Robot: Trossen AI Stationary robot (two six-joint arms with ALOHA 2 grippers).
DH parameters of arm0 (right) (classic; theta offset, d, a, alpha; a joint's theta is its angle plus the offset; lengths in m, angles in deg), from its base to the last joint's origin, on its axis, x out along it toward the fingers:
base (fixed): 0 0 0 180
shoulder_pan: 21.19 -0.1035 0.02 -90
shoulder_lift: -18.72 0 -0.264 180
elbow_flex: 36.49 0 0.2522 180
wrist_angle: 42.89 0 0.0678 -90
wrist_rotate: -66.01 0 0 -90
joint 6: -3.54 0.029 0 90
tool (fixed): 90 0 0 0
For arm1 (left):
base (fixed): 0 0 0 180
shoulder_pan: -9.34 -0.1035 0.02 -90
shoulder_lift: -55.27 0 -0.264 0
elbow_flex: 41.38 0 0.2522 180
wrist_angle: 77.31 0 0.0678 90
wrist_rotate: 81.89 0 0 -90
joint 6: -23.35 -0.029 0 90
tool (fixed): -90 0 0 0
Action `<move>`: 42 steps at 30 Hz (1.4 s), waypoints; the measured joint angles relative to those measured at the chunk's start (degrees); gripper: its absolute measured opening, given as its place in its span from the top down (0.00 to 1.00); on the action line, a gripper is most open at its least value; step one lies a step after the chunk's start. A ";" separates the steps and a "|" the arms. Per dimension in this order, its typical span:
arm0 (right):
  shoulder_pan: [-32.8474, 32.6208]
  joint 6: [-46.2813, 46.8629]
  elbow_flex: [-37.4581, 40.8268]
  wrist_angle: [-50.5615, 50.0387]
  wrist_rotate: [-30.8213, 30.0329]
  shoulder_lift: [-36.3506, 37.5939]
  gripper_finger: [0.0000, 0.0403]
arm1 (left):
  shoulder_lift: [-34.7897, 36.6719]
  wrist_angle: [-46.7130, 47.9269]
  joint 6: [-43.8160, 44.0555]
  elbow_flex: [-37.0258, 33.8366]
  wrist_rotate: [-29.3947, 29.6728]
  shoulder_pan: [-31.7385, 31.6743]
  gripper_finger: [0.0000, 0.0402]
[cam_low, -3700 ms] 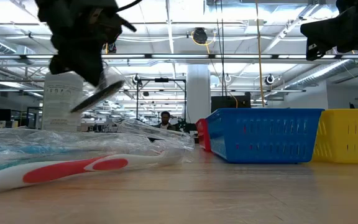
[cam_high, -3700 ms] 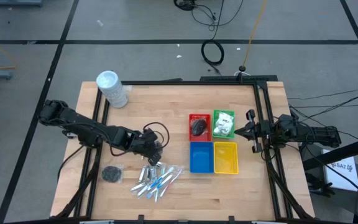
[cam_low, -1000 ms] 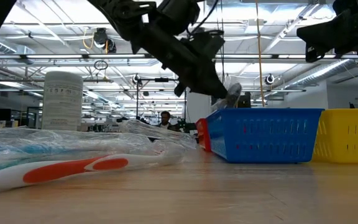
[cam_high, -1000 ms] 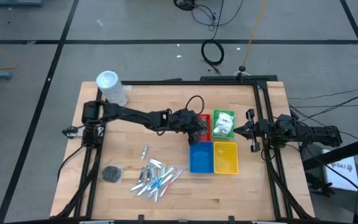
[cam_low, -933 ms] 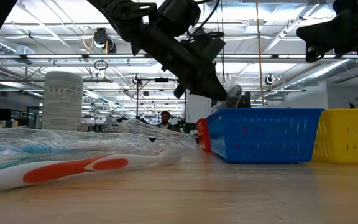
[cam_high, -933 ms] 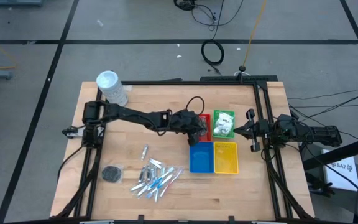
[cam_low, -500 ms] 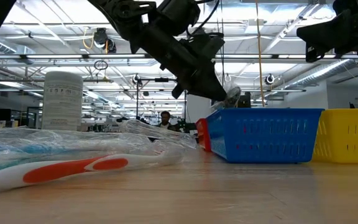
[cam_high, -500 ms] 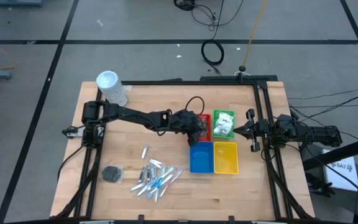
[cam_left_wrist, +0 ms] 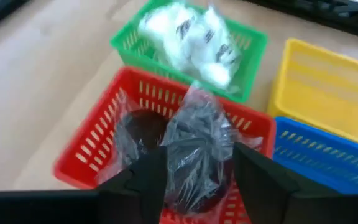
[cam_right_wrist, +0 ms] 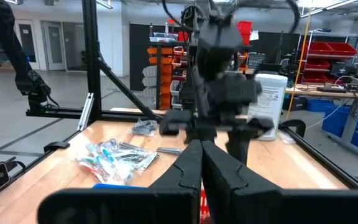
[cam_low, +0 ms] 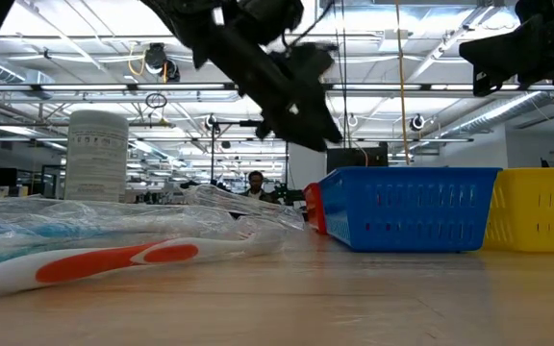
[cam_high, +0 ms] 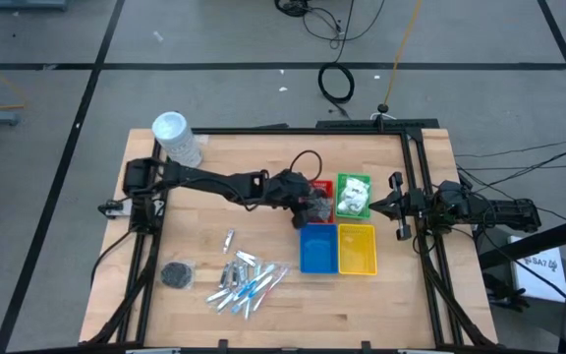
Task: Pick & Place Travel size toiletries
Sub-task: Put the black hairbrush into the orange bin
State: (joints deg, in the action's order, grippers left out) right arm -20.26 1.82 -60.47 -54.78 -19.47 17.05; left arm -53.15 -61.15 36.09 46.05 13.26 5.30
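The left arm reaches long and low across the desk [cam_high: 204, 295] from its base at the left edge, stretched toward the four trays, with its wrist over the red tray [cam_left_wrist: 98, 155]. The left pincer [cam_left_wrist: 194, 177] is spread, and a dark bundle [cam_left_wrist: 194, 149] in crinkled clear wrap sits between its two fingers [cam_left_wrist: 145, 180]; whether the fingers touch the wrap cannot be told. The bundle is round, so it has no clear long axis; its wrap rises to a loose peak on the side toward the green tray [cam_left_wrist: 253, 46]. It lies over the red tray, beside a second dark bundle [cam_left_wrist: 138, 127] already inside that tray. In the high view the pincer [cam_high: 311, 205] is over the red tray's left edge.

The green tray holds white packets [cam_left_wrist: 191, 37]. The yellow tray [cam_high: 357, 249] is beside the blue one.

On the desk's near left part lie one more dark bundle [cam_high: 176, 274] and a loose heap of clear-wrapped sticks [cam_high: 249, 285], their long axes mostly slanting toward the trays. A white tub [cam_high: 176, 140] stands at the far left corner.

The right arm waits at the desk's right edge, stretched level, its pincer [cam_high: 398, 206] pressed together and pointing at the trays.
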 joint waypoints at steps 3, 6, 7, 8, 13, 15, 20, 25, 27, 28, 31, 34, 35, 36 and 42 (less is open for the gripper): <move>-0.02 0.00 0.02 -0.07 0.00 0.00 1.00 | 4.52 7.27 -0.96 0.02 0.26 0.04 0.50; -0.02 0.04 0.02 -0.24 0.00 0.00 1.00 | 9.97 17.20 2.81 0.02 0.76 0.47 0.49; -0.02 0.07 0.02 -0.33 0.02 0.00 1.00 | 11.79 21.15 4.74 0.03 0.81 0.81 0.49; -0.02 0.03 0.02 -0.37 0.02 0.00 1.00 | 13.28 25.17 6.83 0.04 0.89 1.33 0.49; 0.00 -0.05 0.02 -0.42 0.00 0.00 1.00 | 18.65 46.44 18.24 0.04 0.90 6.62 0.48; 0.00 -0.02 0.02 -0.39 -0.05 0.00 1.00 | 18.98 54.28 26.06 0.04 1.10 9.86 0.48; 0.00 -0.15 0.02 -0.46 0.02 0.00 1.00 | 18.86 67.77 51.73 -1.51 3.80 21.00 0.48; 0.00 -0.94 0.04 -0.67 0.00 0.00 1.00 | 18.75 69.04 75.32 -4.92 2.23 31.09 0.48; 0.00 -0.94 0.04 -0.66 0.02 0.00 1.00 | 18.71 69.08 83.84 -6.27 -0.31 34.45 0.48; 0.00 -0.94 0.04 -0.66 0.02 0.00 1.00 | 18.71 69.13 87.64 -6.93 -1.64 36.03 0.48; 0.00 -0.94 0.04 -0.75 0.01 0.00 1.00 | 18.73 70.18 97.67 -9.09 -3.92 40.55 0.48; 0.00 -0.56 0.04 -0.83 0.02 0.00 1.00 | 18.73 70.25 108.06 -11.84 -8.87 43.94 0.48; 0.00 -0.52 0.04 -0.83 0.02 0.00 1.00 | 18.73 70.19 111.01 -12.73 -11.25 44.88 0.48; 0.00 -0.52 0.04 -0.81 0.02 0.00 1.00 | 18.73 70.21 113.70 -13.51 -13.02 45.86 0.48; 0.00 -0.49 0.04 -0.76 0.02 0.00 1.00 | 19.70 65.05 122.55 -18.45 -14.24 49.54 0.48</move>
State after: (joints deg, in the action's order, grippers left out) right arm -20.26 1.33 -60.43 -55.54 -19.45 17.05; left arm -33.44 3.90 158.64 27.60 -0.98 54.84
